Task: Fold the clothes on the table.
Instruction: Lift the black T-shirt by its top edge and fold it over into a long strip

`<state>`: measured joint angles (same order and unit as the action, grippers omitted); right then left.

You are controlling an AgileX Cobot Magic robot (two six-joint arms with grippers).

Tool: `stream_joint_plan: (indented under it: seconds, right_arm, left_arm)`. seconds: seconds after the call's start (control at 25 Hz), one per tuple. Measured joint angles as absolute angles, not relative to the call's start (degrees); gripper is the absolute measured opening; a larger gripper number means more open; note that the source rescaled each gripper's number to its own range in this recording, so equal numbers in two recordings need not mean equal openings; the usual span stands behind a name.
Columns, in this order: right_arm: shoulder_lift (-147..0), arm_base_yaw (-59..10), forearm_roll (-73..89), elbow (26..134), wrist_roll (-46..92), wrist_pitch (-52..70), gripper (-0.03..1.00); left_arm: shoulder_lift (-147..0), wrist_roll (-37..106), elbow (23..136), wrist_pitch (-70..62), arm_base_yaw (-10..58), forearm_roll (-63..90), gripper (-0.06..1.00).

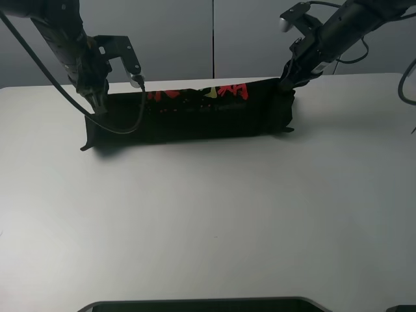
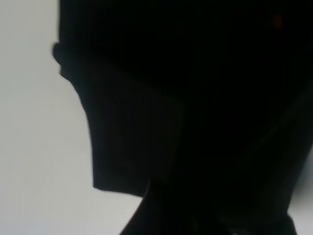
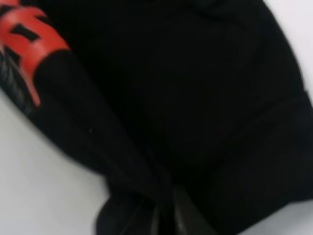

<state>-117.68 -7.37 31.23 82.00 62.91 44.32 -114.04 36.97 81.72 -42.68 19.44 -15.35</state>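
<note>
Where the white table [image 1: 208,221] fills most of the exterior high view, grey wall panels [image 1: 195,32] close off the scene behind it. The black T-shirt [image 1: 195,120] forms a long, narrow band across the far part of the table, well apart from the near edge. Its lower edge meets the tabletop and its upper edge runs between the two grippers. A small flap of cloth sticks out at each lower end of the band.

The left arm [image 1: 65,45] comes down from the upper left and the right arm [image 1: 344,26] from the upper right. The left gripper [image 1: 97,104] sits at the band's left end, its jaws pressed together on the cloth. In the left wrist view black fabric fills almost the whole picture and the fingertips themselves cannot be made out. The right gripper [image 1: 286,81] sits at the band's right end, likewise pinching the T-shirt. In the right wrist view the fabric gathers into folds that converge on it.

Red and yellow printed characters [image 1: 201,93] run along the upper edge of the band. A thin black cable [image 1: 127,127] loops from the left arm across the front of the cloth.
</note>
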Motion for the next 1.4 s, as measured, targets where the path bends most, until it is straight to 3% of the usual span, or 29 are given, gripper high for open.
stream_joint_plan:
  seconds: [0.32,0.6,1.4]
  right_arm:
    - [-123.78,-7.37,35.27,82.00,70.37,34.88,0.01]
    - [-123.78,-7.48,37.04,82.00,74.04,30.39,0.01]
    - [-123.91,-7.68,62.21,82.00,105.30,21.26,0.01]
  left_arm:
    - [-114.27,35.08,81.72,-33.68,19.44,-18.95,0.02]
    - [-117.98,32.67,81.72,-34.45,19.44,-21.10,0.02]
    - [-119.69,11.31,81.72,-28.59,19.44,-39.25,0.02]
